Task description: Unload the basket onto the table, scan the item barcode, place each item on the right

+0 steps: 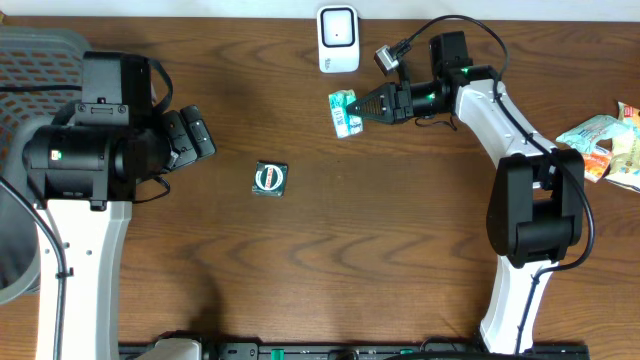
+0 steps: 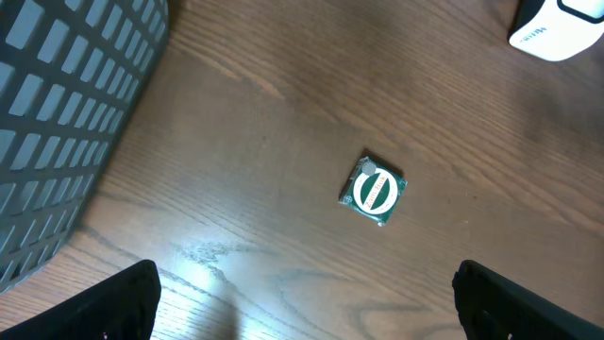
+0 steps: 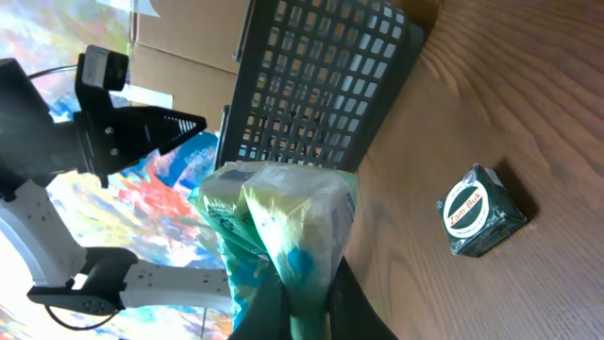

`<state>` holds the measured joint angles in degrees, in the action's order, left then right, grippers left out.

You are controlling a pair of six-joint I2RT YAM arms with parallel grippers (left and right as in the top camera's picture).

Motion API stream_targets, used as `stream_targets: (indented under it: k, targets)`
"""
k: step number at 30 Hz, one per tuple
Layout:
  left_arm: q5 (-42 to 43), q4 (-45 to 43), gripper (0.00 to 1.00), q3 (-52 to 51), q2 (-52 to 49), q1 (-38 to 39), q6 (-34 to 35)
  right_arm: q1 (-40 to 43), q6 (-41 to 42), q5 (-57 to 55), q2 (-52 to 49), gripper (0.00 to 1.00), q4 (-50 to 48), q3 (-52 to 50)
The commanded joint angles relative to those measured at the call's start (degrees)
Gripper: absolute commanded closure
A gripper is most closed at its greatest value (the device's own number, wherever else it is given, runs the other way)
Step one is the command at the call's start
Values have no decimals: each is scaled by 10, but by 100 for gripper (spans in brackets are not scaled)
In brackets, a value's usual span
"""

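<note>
1. My right gripper (image 1: 360, 105) is clamping fully shut on the green-and-white packet (image 1: 343, 111). I'm pinching its crimped edge, and the rest of it is sticking out past the tips.
2. I'm holding the packet near the far side of the counter (image 1: 400, 250), just beside the white scanner (image 1: 338, 38) and not touching it.
3. I'm not seeing the barcode in any view, so I can't tell which face it's on.
4. My left gripper (image 2: 307, 274) is hanging over the counter with its jaws spread wide, holding nothing and touching nothing.
5. A small green box (image 1: 269, 178) with a round white label is lying flat on the counter between my two arms. It's ahead of the left gripper and well apart from the packet.
6. A grey slatted basket (image 1: 35, 55) is sitting at the counter's left edge beside my left arm.
7. Some snack packets (image 1: 605, 145) are lying at the right edge, beyond my right arm.
</note>
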<state>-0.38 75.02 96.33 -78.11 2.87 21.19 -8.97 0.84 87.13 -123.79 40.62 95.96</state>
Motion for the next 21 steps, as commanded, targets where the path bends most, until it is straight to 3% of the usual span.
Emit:
stream_targets:
  k: [1,15,18,21]
  targets:
    - [-7,2,2,1,3,-2,7,-12,-9,-2,9,99,-1,7]
    - [-7,2,2,1,3,-2,7,-13,-9,-5,9,99,-1,7]
    - [-7,2,2,1,3,-2,7,-14,-9,-38,9,99,1,7]
    - [-7,2,2,1,3,-2,7,-20,9,-139,9,99,21,7]
